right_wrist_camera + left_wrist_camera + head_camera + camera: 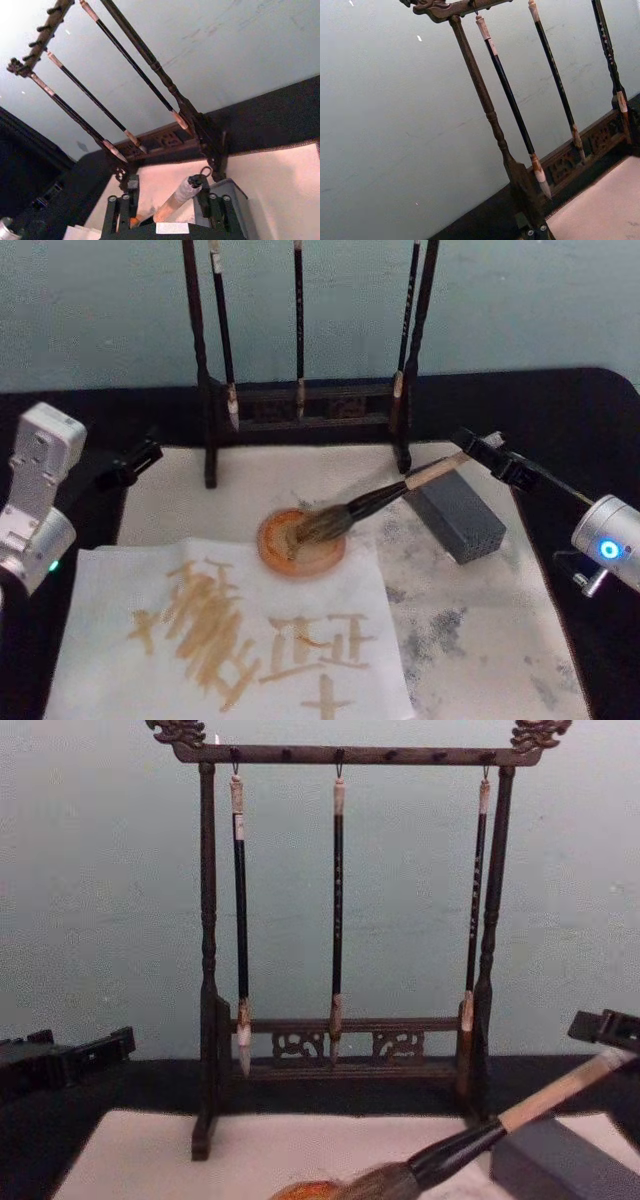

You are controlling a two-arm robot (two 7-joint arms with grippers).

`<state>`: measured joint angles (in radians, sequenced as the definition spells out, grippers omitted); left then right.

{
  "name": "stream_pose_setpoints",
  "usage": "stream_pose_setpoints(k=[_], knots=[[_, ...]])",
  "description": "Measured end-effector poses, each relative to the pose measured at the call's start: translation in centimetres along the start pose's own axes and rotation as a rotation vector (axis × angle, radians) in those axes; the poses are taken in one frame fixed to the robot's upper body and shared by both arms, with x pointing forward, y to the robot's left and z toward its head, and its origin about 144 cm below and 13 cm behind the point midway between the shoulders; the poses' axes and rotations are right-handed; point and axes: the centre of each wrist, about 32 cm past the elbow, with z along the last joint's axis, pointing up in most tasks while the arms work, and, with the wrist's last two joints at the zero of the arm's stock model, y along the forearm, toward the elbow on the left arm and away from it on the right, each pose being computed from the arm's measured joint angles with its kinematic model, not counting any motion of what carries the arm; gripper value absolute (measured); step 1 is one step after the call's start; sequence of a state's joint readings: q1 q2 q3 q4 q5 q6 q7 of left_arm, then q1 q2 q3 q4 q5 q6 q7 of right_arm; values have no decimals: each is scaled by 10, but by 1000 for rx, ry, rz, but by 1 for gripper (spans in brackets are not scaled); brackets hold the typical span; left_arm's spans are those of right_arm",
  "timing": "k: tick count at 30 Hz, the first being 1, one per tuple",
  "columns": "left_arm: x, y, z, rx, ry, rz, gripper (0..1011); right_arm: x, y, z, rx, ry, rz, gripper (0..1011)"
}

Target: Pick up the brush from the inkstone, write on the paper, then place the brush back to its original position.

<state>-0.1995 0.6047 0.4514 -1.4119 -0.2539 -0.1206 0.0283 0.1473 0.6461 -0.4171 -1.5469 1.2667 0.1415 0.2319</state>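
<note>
now right end effector (478, 447) releases brush (385, 496), bristles over inkstone (301, 542)

The paper (230, 630) is bearing tan brush-written strokes that look like characters: a dense cluster at the robot's left, and a clearer figure of crossing bars and uprights toward the middle, with a cross-shaped mark at the near edge. None of them can be read with certainty. No other text, label, brand or number is showing legibly.
</note>
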Motion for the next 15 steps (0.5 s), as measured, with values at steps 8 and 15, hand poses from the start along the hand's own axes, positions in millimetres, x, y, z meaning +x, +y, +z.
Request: stream_pose_setpoints(k=[8, 15], knots=[[0, 0, 0, 0, 0, 0, 1002, -4, -2, 7, -44, -81, -26, 933], [0, 0, 0, 0, 0, 0, 1002, -7, -4, 12, -76, -146, -52, 1008]])
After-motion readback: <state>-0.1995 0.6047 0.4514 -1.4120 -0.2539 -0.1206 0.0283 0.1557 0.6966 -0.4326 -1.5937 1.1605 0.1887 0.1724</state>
